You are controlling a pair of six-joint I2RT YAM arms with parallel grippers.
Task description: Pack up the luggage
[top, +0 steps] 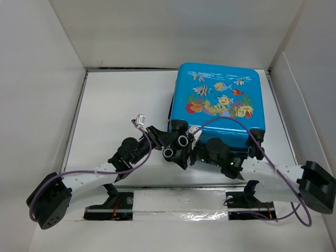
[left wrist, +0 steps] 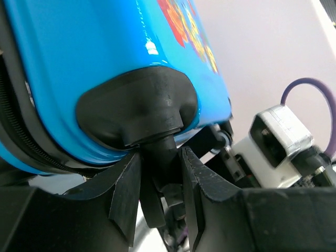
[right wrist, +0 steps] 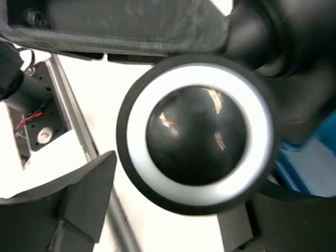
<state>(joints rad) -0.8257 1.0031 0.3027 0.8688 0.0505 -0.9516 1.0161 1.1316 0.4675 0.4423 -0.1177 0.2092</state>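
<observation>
The luggage (top: 218, 100) is a bright-blue hard-shell suitcase with a fish print. It lies shut and flat at the back right of the white table. Both grippers meet at its near left corner, by the black wheels (top: 182, 140). In the left wrist view my left gripper (left wrist: 160, 163) is closed round the black wheel stem (left wrist: 160, 149) under the blue shell (left wrist: 105, 47). In the right wrist view my right gripper (right wrist: 178, 194) is open, with a black white-ringed wheel (right wrist: 197, 134) between its fingers and a gap at the left finger (right wrist: 84, 194).
White walls (top: 37, 79) close in the table on the left, back and right. A metal rail with both arm bases (top: 178, 212) runs along the near edge. Purple cables (top: 247, 131) loop over the arms. The right wrist camera (left wrist: 281, 134) is close beside my left gripper.
</observation>
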